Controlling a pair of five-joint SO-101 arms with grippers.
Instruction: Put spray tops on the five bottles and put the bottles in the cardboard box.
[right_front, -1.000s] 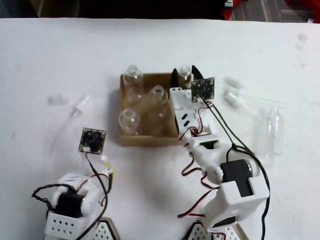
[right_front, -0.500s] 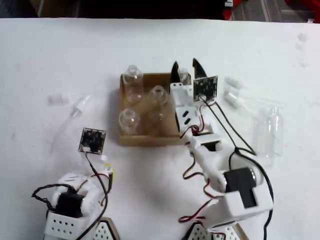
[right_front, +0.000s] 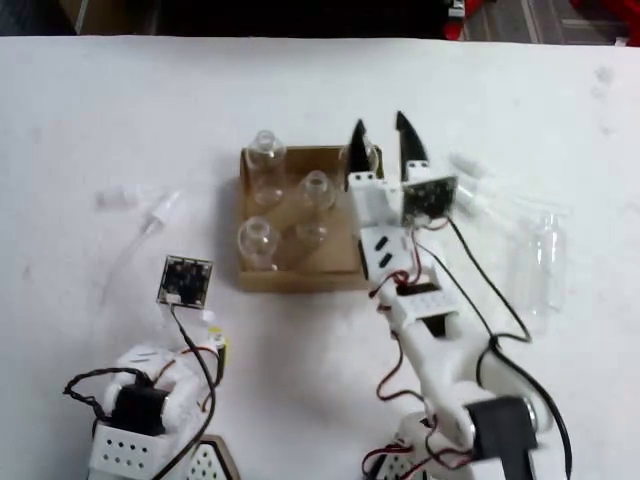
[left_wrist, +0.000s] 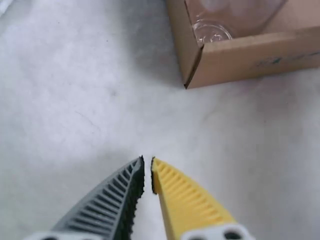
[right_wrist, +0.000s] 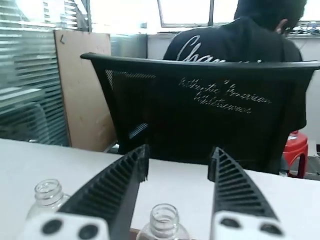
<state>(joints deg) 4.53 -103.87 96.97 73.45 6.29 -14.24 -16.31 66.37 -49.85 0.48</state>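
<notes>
Bottles (right_front: 316, 188): unmoved; right gripper (right_front: 380, 128), fingers apart, has risen above them.
Cardboard box (right_front: 300, 281): four uncapped bottles, upright.
Left gripper (left_wrist: 147, 161): fingers nearly touching.

A white tabletop (right_front: 110, 100) spans the high view. In the right wrist view, a black mesh office chair (right_wrist: 200, 115) stands just past the tabletop's far edge. A brown board (right_wrist: 82, 90) stands upright beside it, next to window blinds (right_wrist: 25, 65). A red stool (right_wrist: 296, 145) shows partly behind the chair.
</notes>
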